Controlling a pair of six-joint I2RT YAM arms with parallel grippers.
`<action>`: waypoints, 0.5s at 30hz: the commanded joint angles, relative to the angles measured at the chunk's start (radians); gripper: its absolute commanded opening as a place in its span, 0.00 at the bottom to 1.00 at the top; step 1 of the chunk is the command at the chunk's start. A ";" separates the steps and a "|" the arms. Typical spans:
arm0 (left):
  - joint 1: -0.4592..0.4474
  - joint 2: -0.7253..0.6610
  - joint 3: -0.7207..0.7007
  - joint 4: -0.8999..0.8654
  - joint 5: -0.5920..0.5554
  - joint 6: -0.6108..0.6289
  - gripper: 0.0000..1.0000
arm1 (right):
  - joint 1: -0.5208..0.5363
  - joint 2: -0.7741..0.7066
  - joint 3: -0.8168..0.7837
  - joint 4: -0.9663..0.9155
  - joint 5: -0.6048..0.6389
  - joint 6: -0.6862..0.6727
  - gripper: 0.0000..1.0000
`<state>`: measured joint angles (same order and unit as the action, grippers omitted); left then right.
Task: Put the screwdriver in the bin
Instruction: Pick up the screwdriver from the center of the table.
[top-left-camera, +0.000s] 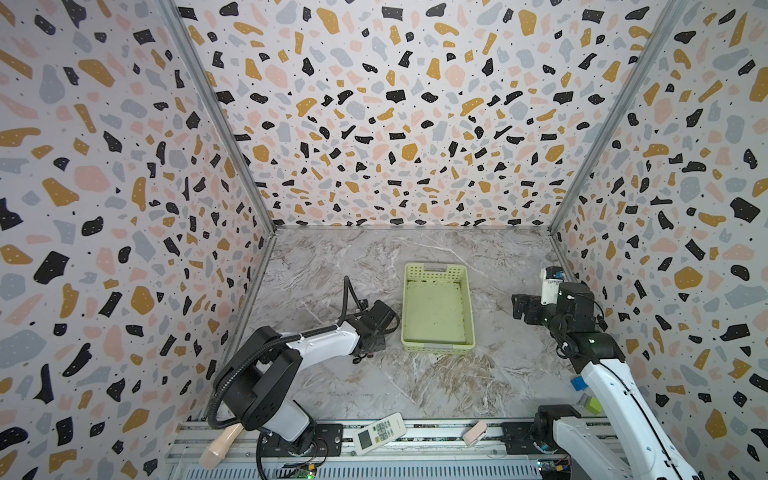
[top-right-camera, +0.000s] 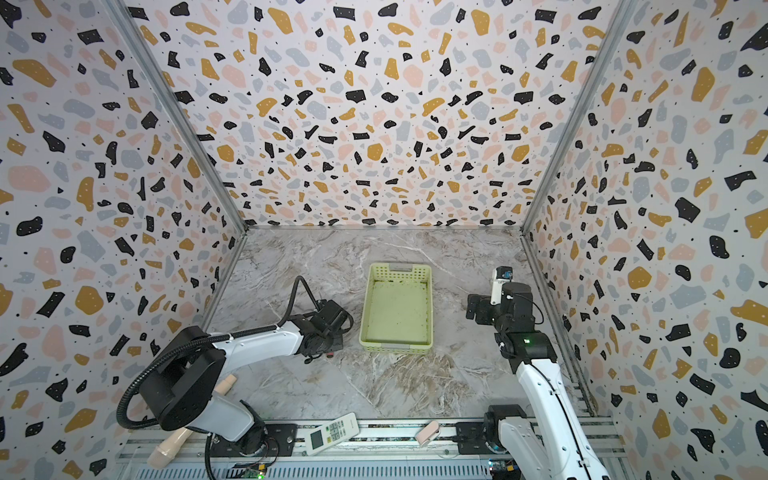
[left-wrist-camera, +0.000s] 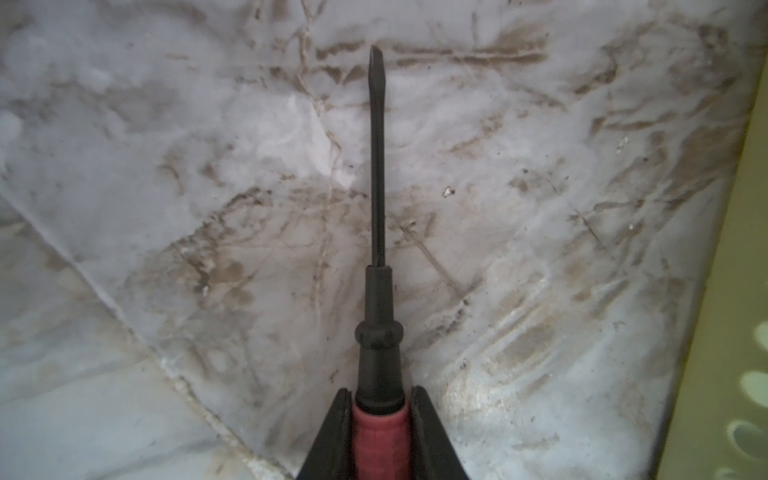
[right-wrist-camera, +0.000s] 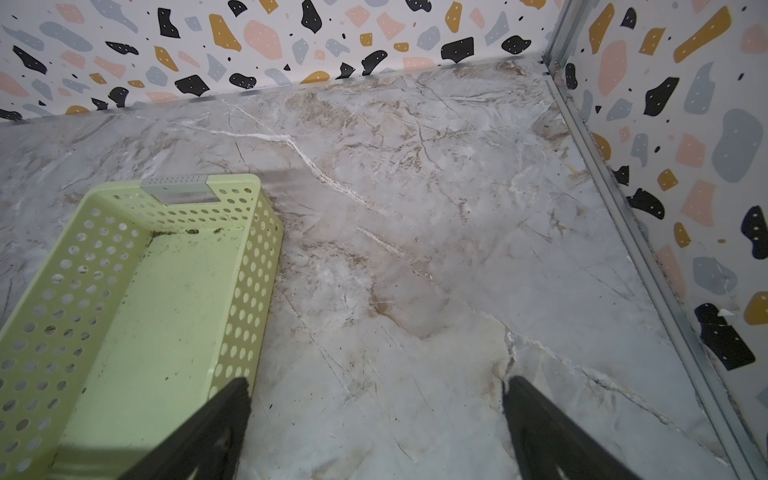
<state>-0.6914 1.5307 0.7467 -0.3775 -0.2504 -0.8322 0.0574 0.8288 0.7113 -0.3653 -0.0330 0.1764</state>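
The screwdriver (left-wrist-camera: 377, 291) has a red handle, black collar and thin dark shaft. My left gripper (left-wrist-camera: 379, 395) is shut on the red handle, and the shaft points away over the marble tabletop. In both top views this gripper (top-left-camera: 368, 349) (top-right-camera: 328, 349) sits low at the table, just left of the bin's near corner. A bit of the screwdriver's (top-left-camera: 370, 354) red handle shows beneath it. The pale yellow-green bin (top-left-camera: 434, 270) (top-right-camera: 399, 272) (right-wrist-camera: 249, 291) stands mid-table with nothing in it; its wall (left-wrist-camera: 739, 332) shows beside the left gripper. My right gripper (right-wrist-camera: 376, 386) (top-left-camera: 517, 307) hangs open right of the bin, holding nothing.
A white remote (top-left-camera: 379, 432), a small pink object (top-left-camera: 475, 432) and a beige stick (top-left-camera: 220, 446) lie on the front rail. Blue (top-left-camera: 577, 383) and green (top-left-camera: 592, 403) blocks sit by the right arm. Patterned walls enclose the table on three sides.
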 joint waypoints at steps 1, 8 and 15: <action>-0.005 -0.021 -0.017 -0.026 -0.013 -0.004 0.07 | -0.004 -0.020 -0.005 0.014 0.008 0.000 0.97; -0.005 -0.102 0.066 -0.149 -0.064 0.017 0.08 | -0.004 -0.021 -0.003 0.014 0.010 0.000 0.97; -0.012 -0.149 0.240 -0.236 -0.066 0.043 0.09 | -0.004 -0.014 0.002 0.016 0.005 0.000 0.97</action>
<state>-0.6918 1.4036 0.9146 -0.5652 -0.2974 -0.8139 0.0570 0.8227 0.7094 -0.3649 -0.0330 0.1764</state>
